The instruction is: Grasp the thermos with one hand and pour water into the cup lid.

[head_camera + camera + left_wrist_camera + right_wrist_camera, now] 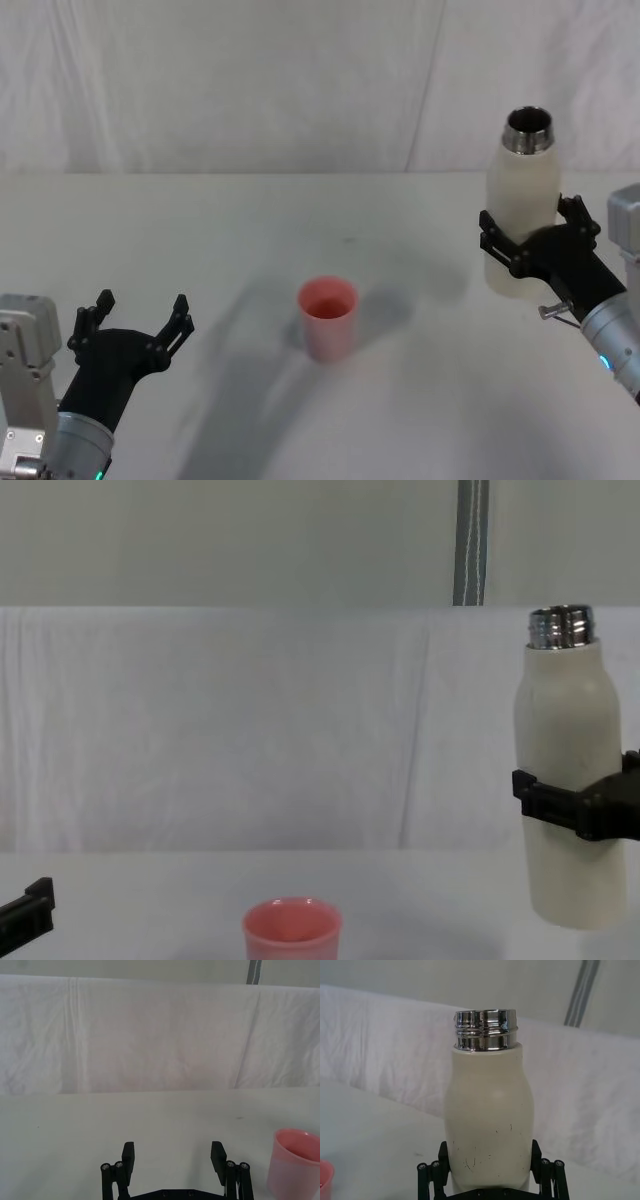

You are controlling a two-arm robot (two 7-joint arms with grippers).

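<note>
Cream-white thermos [520,215] — rigid, smooth-walled, probably slippery and weighty if full — is clamped at mid-body by the right gripper [528,243], upright, apparently clear of the tabletop [250,230]. Pink cup lid [327,317] stands centre, light and easily tipped. Left gripper [140,318] rests spread, holding nothing.

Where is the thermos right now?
The thermos is upright on the robot's right, clamped in the right gripper and apparently lifted off the table, with the pink cup lid off to its left.
</note>
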